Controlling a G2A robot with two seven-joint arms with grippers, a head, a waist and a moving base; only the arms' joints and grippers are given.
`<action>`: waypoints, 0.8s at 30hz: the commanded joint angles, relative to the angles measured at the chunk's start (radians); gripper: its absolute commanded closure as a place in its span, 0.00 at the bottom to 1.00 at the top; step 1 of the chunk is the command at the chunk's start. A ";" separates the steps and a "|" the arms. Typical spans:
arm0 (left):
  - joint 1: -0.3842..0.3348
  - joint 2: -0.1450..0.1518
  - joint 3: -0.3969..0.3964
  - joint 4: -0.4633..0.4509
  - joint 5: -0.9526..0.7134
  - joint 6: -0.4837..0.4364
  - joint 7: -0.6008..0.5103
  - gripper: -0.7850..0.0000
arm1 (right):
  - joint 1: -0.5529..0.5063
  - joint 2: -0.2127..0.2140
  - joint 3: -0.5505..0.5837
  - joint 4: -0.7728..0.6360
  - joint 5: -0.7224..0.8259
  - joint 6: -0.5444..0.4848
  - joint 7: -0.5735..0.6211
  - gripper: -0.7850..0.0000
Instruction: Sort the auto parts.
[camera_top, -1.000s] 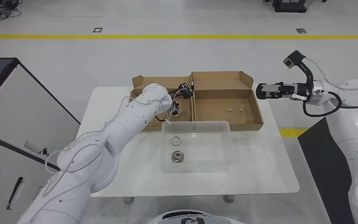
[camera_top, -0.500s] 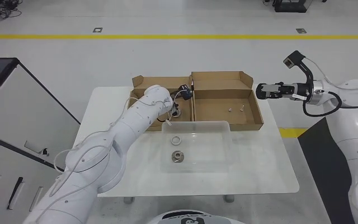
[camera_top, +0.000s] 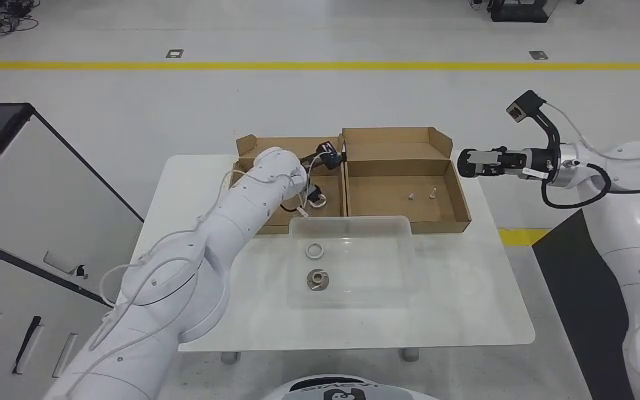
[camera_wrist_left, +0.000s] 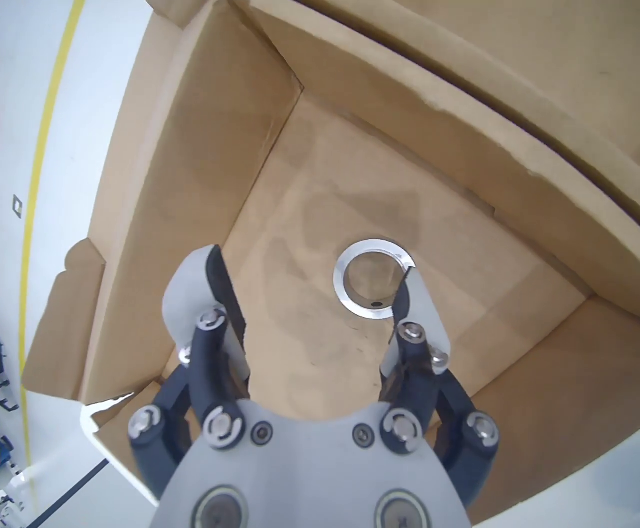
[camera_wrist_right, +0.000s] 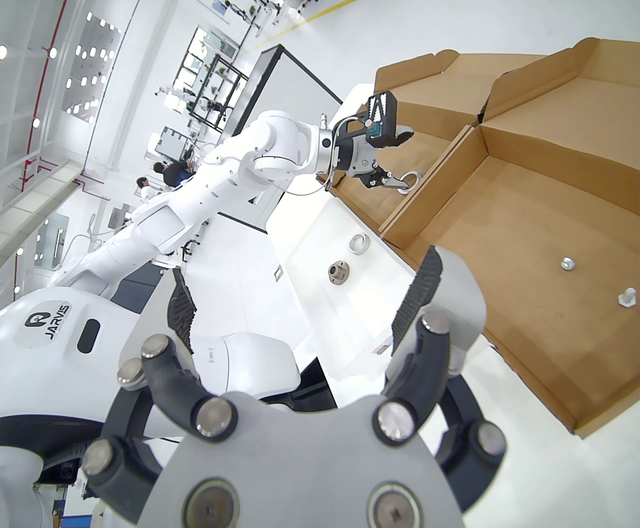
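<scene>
A silver ring (camera_wrist_left: 372, 277) lies flat on the floor of the left cardboard box (camera_wrist_left: 210, 150). My left gripper (camera_wrist_left: 312, 265) hangs open just above it, one fingertip covering the ring's edge and nothing held between the fingers. From above, the same gripper (camera_top: 312, 192) is inside the left box (camera_top: 285, 146), with the ring (camera_top: 319, 200) beside it. My right gripper (camera_wrist_right: 305, 300) is open and empty. It hovers off the table's right side (camera_top: 468, 162), past the right box (camera_top: 390, 205).
A clear plastic tray (camera_top: 410, 260) near the table's front holds a second ring (camera_top: 315, 249) and a flanged metal part (camera_top: 317, 279). Two small bolts (camera_top: 411, 196) (camera_top: 433, 190) lie in the right box. Both box lids stand open at the back.
My left wrist has shifted slightly toward the back of the left box, and the ring now shows on the box floor. The right arm has not moved.
</scene>
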 joint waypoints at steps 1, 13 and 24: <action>-0.007 0.001 -0.010 0.004 -0.004 -0.007 0.022 0.00 | 0.000 0.000 0.000 0.000 0.000 0.000 0.000 0.00; -0.056 0.052 -0.071 -0.086 0.014 -0.195 0.144 0.00 | 0.000 0.000 0.000 0.000 0.000 0.000 0.000 0.00; 0.030 0.201 -0.239 -0.419 -0.049 -0.341 0.122 0.00 | 0.000 0.000 0.000 0.000 0.000 0.000 0.000 0.00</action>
